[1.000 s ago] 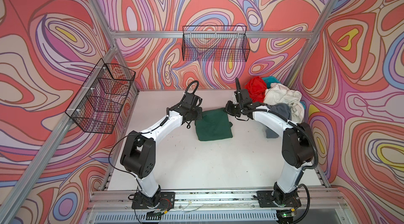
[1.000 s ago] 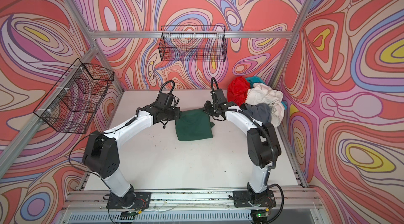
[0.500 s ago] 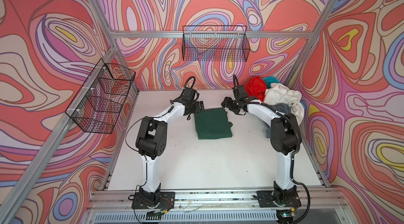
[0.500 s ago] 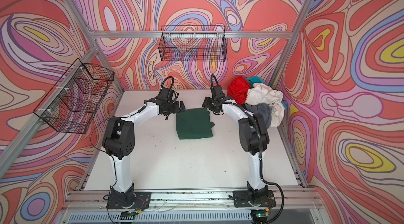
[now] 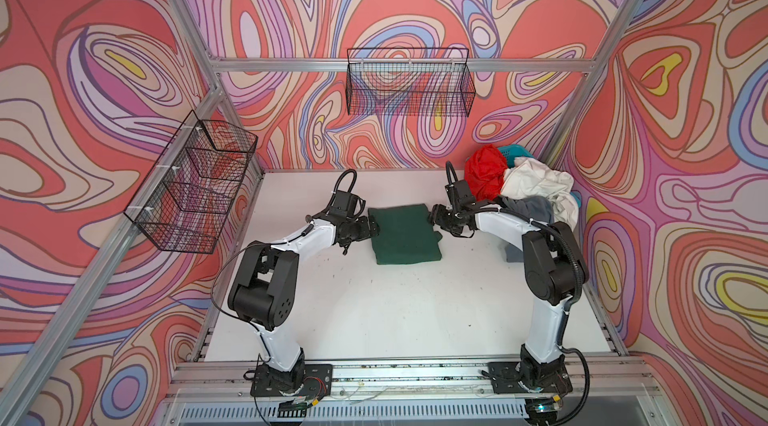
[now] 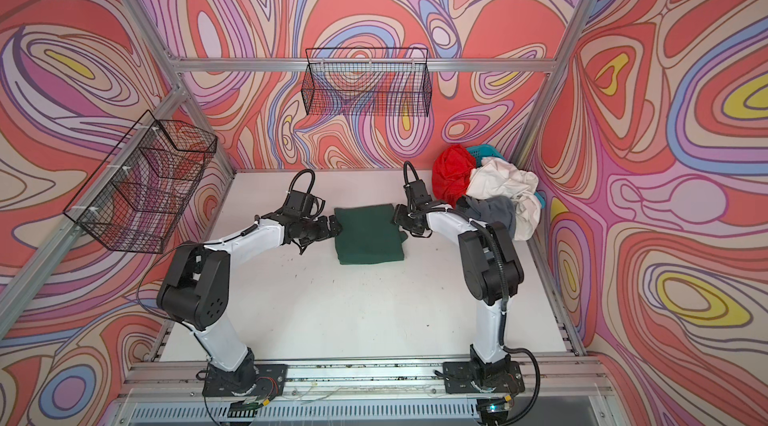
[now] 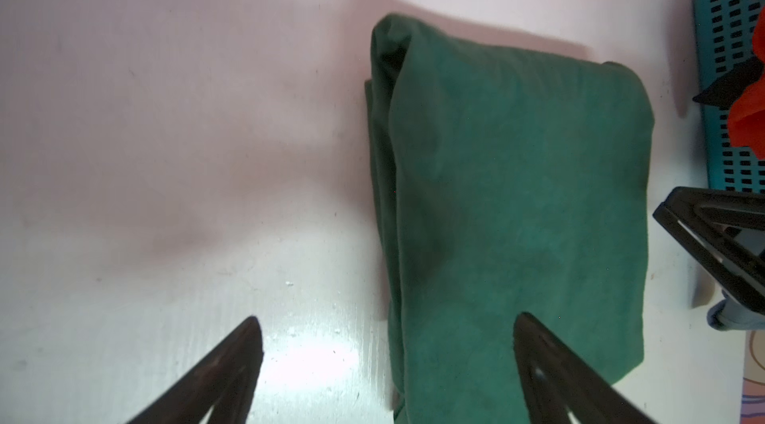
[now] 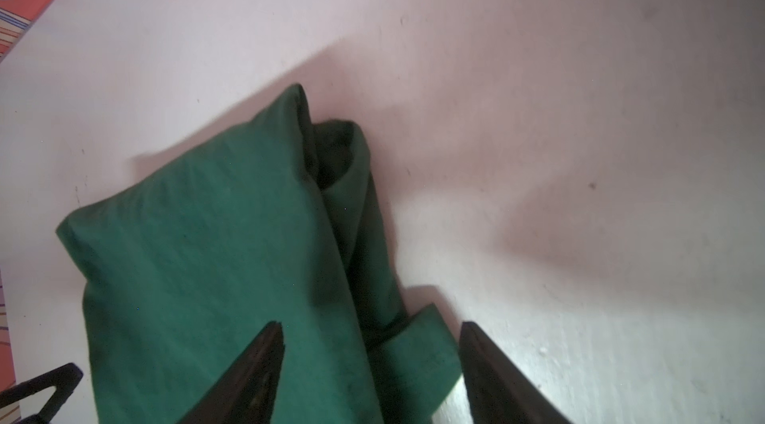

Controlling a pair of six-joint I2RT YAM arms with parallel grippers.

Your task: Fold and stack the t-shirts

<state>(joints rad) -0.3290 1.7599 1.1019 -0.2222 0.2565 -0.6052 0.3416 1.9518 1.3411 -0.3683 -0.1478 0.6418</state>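
The dark green t-shirt (image 5: 405, 234) is laid folded on the table (image 5: 395, 311) between the spread, empty left gripper (image 5: 373, 225) and right gripper (image 5: 434, 218), while the red shirt (image 5: 484, 172), off-white shirt (image 5: 536, 184) and grey-blue shirt (image 5: 530, 207) are left heaped unfolded at the basket (image 5: 513, 150).

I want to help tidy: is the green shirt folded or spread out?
Folded. The green shirt lies as a neat layered rectangle on the table.
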